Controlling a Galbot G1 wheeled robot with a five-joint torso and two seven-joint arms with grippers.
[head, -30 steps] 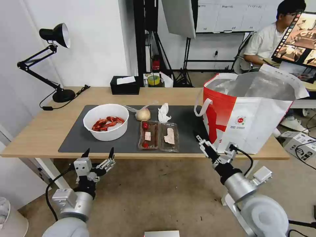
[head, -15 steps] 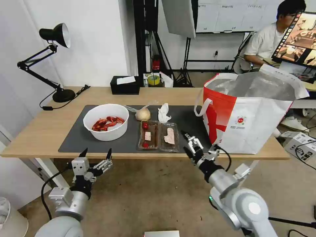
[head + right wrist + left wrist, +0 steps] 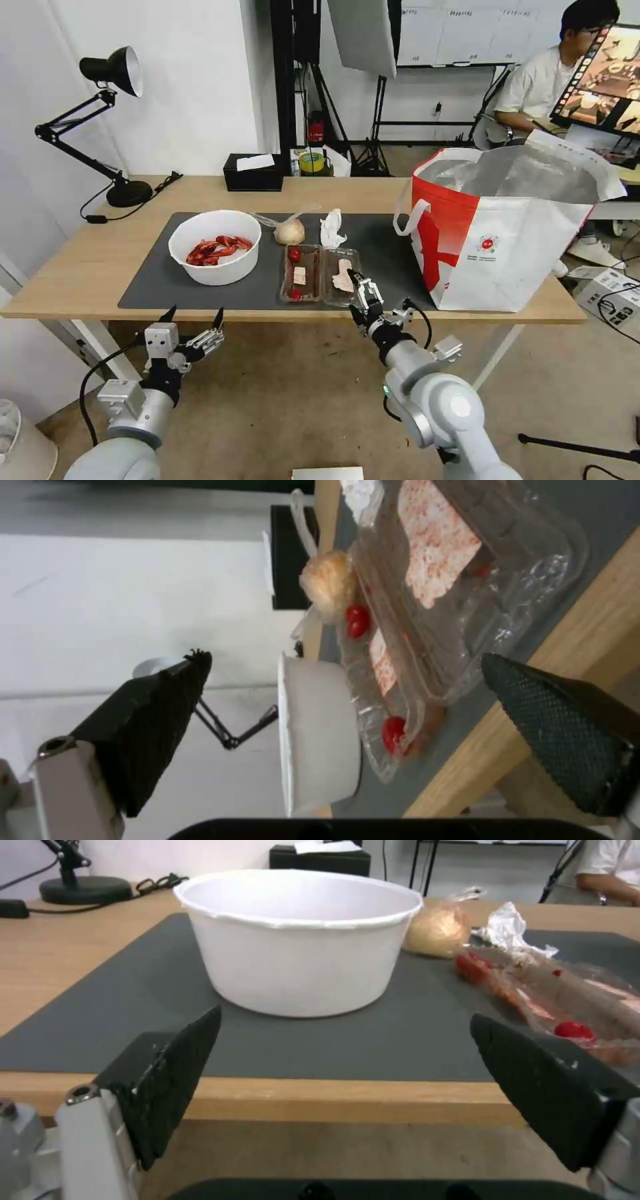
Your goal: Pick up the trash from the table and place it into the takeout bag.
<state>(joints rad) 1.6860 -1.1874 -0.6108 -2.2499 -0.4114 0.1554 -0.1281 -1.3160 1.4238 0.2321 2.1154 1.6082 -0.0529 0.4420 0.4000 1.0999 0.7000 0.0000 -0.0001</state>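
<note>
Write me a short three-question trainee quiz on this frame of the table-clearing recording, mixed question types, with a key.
1. True or false: the right gripper is shut on the clear hinged tray.
2. Multiple choice: what lies inside the white bowl? A) crumpled tissue B) red crayfish shells C) a beige lump
3. Fill in: the left gripper hangs open just off the table's near edge, in front of the ____.

Key
1. False: its fingers are spread at the tray's near edge, holding nothing.
2. B.
3. White bowl; the takeout bag stands at the table's far right end.
</note>
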